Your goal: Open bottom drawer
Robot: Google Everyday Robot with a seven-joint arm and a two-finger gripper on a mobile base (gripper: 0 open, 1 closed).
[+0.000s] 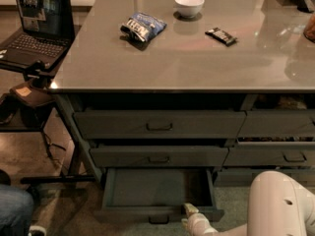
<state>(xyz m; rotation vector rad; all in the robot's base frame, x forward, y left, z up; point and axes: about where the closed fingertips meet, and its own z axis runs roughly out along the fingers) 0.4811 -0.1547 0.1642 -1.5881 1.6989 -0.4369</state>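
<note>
Grey countertop (197,63) with bowl (189,4), laptop (42,21) beside, bottom drawer (157,188) open, hand (189,210) at its front rim, grip unclear

"Dim room, isn't it? The light from above lays a pale sheen on the countertop (197,68), strongest at the far end."
"And under its lip it's all shadow. The bottom drawer (152,188) is murky inside; only the pale gripper (190,210) at its front edge catches light."
</note>
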